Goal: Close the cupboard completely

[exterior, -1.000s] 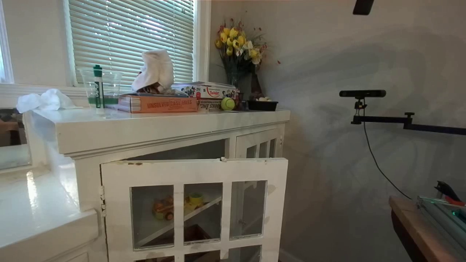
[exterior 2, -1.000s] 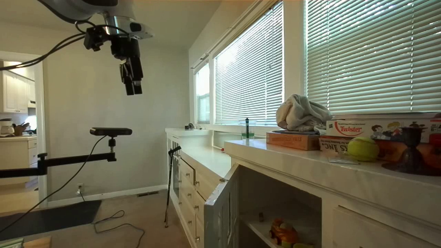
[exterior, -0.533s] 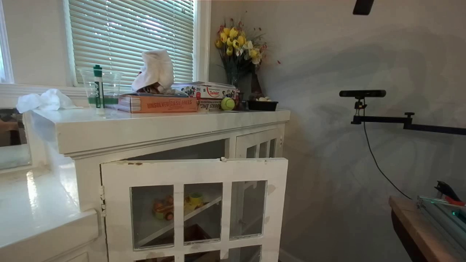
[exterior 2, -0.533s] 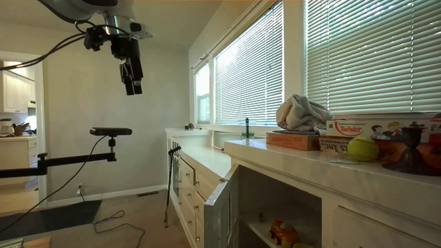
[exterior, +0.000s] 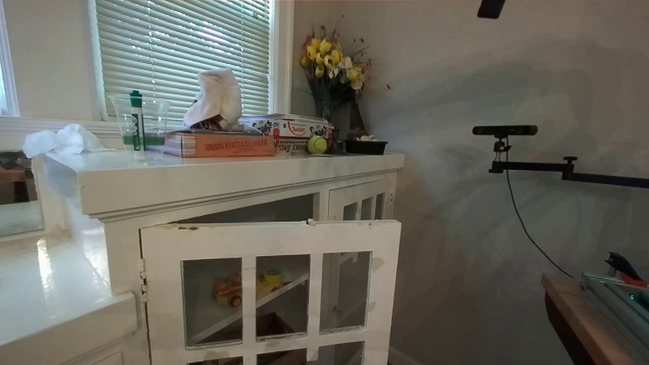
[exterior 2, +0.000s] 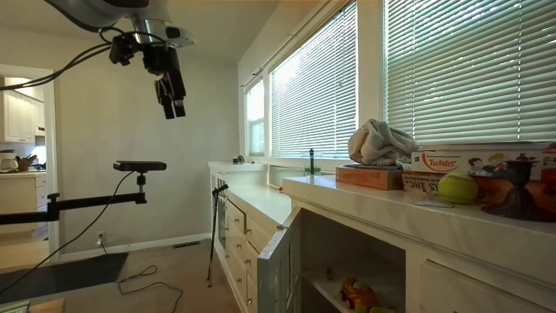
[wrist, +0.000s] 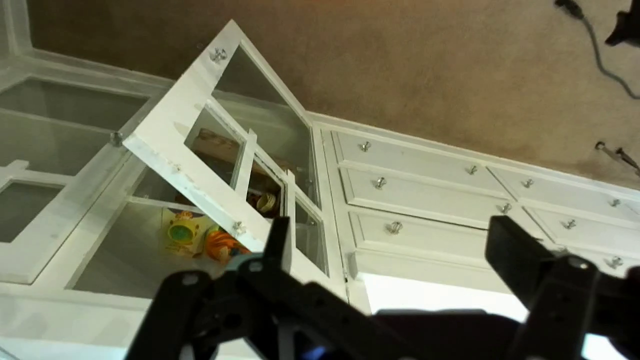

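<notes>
The white cupboard [exterior: 243,185] with a flat top shows in both exterior views [exterior 2: 373,211]. Its glass-pane door [exterior: 268,237] is swung partly open on its hinges, showing also in an exterior view [exterior 2: 270,252] and the wrist view [wrist: 165,125]. A second glass door [exterior: 337,197] beside it sits in its frame. My gripper [exterior 2: 175,116] hangs high in the air, apart from the door. A dark fingertip [exterior: 491,8] shows at the top edge of an exterior view. In the wrist view the gripper [wrist: 392,235] has its fingers wide apart with nothing between them.
Toys [exterior 2: 357,292] lie on the shelf inside. Boxes [exterior: 223,144], a cup with a green marker [exterior: 137,121], a tennis ball [exterior: 317,145] and a vase of flowers [exterior: 329,66] stand on top. A camera on an arm [exterior 2: 139,166] and a cane [exterior 2: 213,234] stand nearby.
My gripper has moved a little: rightward in the exterior view showing the arm, and leftward and slightly up in the exterior view facing the door. The door has not moved.
</notes>
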Controlling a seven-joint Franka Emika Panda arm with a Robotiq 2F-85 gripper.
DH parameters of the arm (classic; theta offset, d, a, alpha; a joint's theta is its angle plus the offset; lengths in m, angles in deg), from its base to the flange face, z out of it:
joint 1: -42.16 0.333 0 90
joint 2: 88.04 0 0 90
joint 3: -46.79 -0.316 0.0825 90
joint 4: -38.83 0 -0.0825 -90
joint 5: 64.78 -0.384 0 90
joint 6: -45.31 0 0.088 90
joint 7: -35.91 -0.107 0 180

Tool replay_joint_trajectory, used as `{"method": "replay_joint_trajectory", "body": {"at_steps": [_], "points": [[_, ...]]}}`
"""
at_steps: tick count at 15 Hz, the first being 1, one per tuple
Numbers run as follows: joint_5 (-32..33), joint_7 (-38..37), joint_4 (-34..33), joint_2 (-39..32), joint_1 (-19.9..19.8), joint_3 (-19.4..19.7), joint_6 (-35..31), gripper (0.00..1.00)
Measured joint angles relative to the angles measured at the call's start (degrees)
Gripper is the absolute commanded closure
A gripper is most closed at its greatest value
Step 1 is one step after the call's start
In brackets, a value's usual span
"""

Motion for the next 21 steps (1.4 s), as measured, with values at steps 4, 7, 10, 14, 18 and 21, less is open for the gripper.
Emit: {"method": "replay_joint_trajectory", "body": {"at_steps": [4, 7, 10, 14, 18, 21], "points": [[3.72, 0.0, 1.06, -1.53, -2.22, -0.22, -7.65, 0.0], [6.29, 0.0, 1.93, -3.77, -4.11, -0.17, -10.18, 0.0], [8.15, 0.0, 2.55, -6.09, -5.93, 0.21, -10.45, 0.0], [10.37, 0.0, 3.88, -8.27, -8.31, 1.67, -10.33, 0.0], [12.0, -0.02, 5.98, -9.24, -10.48, 3.58, -10.18, 0.0], [12.16, -0.03, 7.93, -9.38, -11.5, 4.75, -10.16, 0.0]]}}
